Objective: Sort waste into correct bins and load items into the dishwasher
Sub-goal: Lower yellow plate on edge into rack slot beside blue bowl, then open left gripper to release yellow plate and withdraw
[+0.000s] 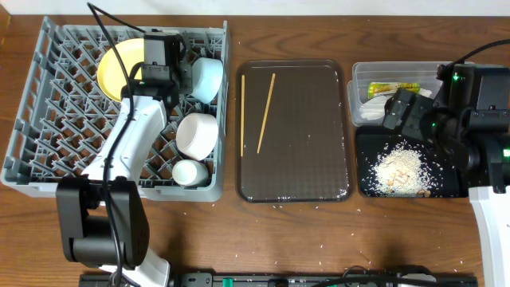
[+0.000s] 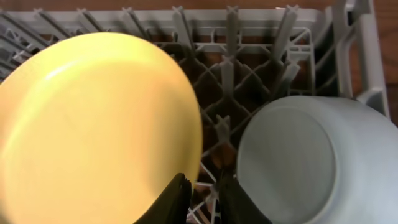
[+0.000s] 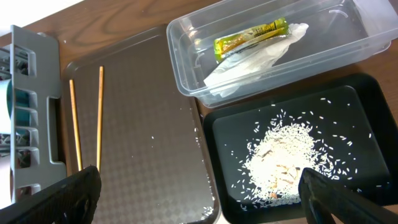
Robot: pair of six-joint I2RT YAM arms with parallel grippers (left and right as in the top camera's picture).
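Left fingers [image 2: 175,200] (grip unclear) between yellow plate [image 2: 93,124] and blue bowl [image 2: 311,162]; right fingers [image 3: 68,199] spread

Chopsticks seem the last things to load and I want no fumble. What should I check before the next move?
1. Both chopsticks lie free on the brown tray: ok.
2. Right gripper open and empty: ok.
3. Left gripper clear of the yellow plate: cannot tell.
4. Light blue bowl, white bowl and cup in the dish rack: ok.
5. Wrapper and napkin in the clear tub: ok.
6. Rice scraps all in the black tray: not ok, stray grains outside.
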